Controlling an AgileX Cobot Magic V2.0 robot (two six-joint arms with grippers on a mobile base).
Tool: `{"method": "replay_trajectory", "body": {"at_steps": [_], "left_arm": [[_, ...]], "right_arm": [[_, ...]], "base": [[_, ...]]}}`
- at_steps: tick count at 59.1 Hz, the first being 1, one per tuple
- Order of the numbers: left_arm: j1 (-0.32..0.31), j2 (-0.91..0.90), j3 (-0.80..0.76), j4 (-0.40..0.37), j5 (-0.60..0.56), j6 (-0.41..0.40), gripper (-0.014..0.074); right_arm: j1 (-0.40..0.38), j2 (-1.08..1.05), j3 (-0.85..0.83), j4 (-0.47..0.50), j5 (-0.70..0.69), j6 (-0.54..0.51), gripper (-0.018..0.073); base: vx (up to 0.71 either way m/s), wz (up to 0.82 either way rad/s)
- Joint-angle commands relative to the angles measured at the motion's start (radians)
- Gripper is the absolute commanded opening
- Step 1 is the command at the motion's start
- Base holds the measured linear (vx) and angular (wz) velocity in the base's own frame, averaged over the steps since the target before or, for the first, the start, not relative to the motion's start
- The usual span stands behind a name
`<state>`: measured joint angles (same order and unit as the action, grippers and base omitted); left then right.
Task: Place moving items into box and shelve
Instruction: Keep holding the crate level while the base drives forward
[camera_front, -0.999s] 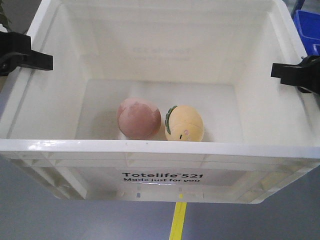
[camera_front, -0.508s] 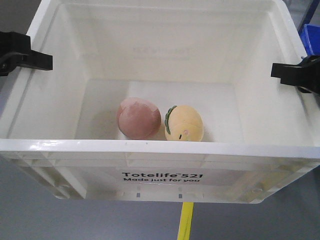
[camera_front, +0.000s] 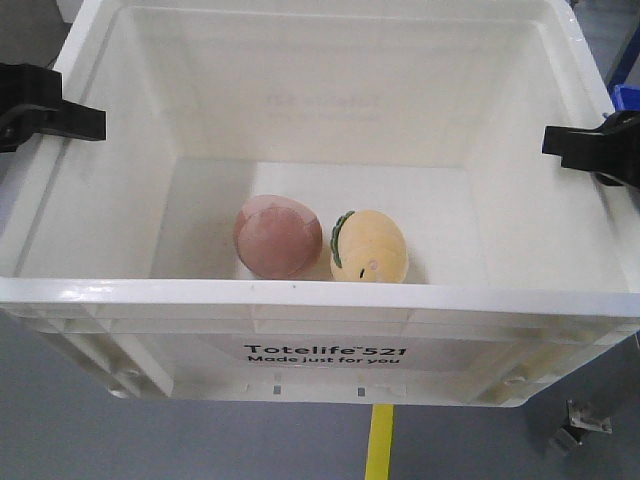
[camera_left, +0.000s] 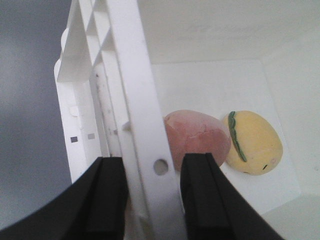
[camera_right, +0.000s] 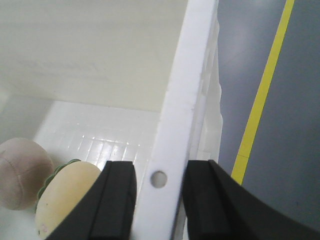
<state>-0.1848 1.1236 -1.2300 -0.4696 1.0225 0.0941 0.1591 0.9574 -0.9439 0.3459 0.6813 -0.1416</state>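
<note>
Front-facing view: white crate (camera_front: 320, 300); dull pink ball (camera_front: 277, 236) beside yellow green-edged egg (camera_front: 370, 246).

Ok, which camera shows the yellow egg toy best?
The front-facing view: the yellow egg toy lies sharp and central beside the pink ball. The left wrist view shows it softer, off-centre; the right wrist view crops it at the frame edge.

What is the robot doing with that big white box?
The robot is holding the white box by its two side walls. The left gripper has its fingers shut on the left rim, and the right gripper has its fingers shut on the right rim. Both toys are already inside: a pink ball and a yellow egg toy, side by side on the bottom. Grey floor shows below the box. No shelf is in view.
</note>
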Motion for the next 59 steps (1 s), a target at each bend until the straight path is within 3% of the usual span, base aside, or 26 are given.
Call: {"method": "replay_trajectory", "body": {"at_steps": [1,59], "left_arm": [[-0.005,-0.034,-0.049,-0.112,-0.107,0.030,-0.0006],[-0.005,-0.034,-0.049,-0.112,-0.107,0.030,-0.0006]], "right_arm": [[0.001,-0.023,-0.048,0.058,-0.139,0.000,-0.0006],[0.001,-0.023,-0.048,0.058,-0.140,0.000,-0.0006]], "base": [[0.44,-0.06],[0.45,-0.05]]}}
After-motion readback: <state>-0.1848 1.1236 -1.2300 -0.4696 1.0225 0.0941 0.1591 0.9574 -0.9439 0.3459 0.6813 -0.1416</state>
